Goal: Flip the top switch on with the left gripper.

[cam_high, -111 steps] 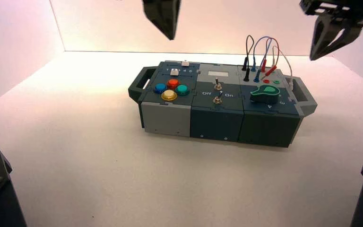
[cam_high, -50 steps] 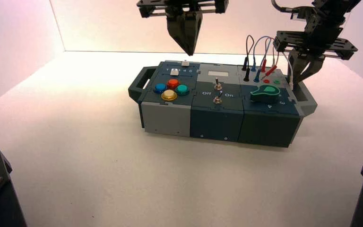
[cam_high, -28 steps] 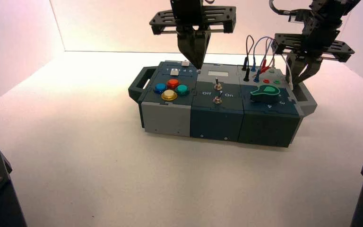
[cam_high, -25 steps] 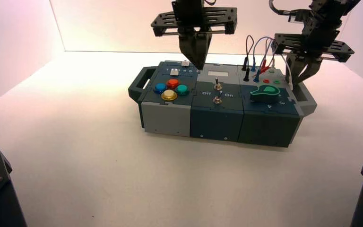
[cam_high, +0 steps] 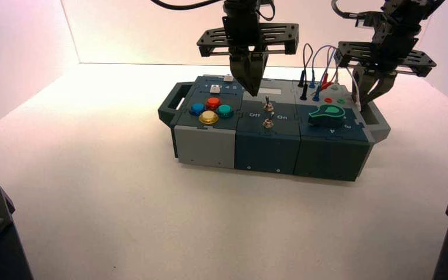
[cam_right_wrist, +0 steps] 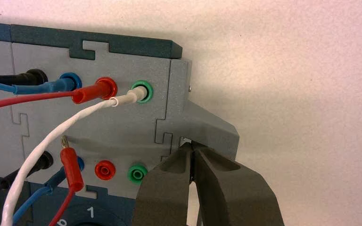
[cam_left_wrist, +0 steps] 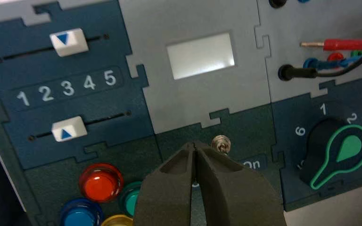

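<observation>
The top switch (cam_high: 268, 105) is a small silver toggle on the box's dark middle panel, with its twin (cam_high: 268, 122) just in front of it. In the left wrist view the top switch (cam_left_wrist: 221, 142) shows between the white display and the "On" lettering. My left gripper (cam_high: 253, 92) hangs shut just above the panel, its tip (cam_left_wrist: 195, 145) close beside the toggle on the "Off" side; contact cannot be told. The lower toggle is hidden under its fingers there. My right gripper (cam_high: 367, 100) is shut at the box's right handle (cam_right_wrist: 207, 127).
The box (cam_high: 210, 149) stands mid-table. Coloured round buttons (cam_high: 210, 109) and two white sliders (cam_left_wrist: 67, 41), both near 3, lie to the switches' left. A green-pointer knob (cam_high: 328, 115) and plugged wires (cam_high: 321, 64) sit to their right. Arm bases fill the near corners.
My left gripper has come down and rightward from above the box's back edge to just beside the top switch. My right gripper dropped to the right handle, then held still.
</observation>
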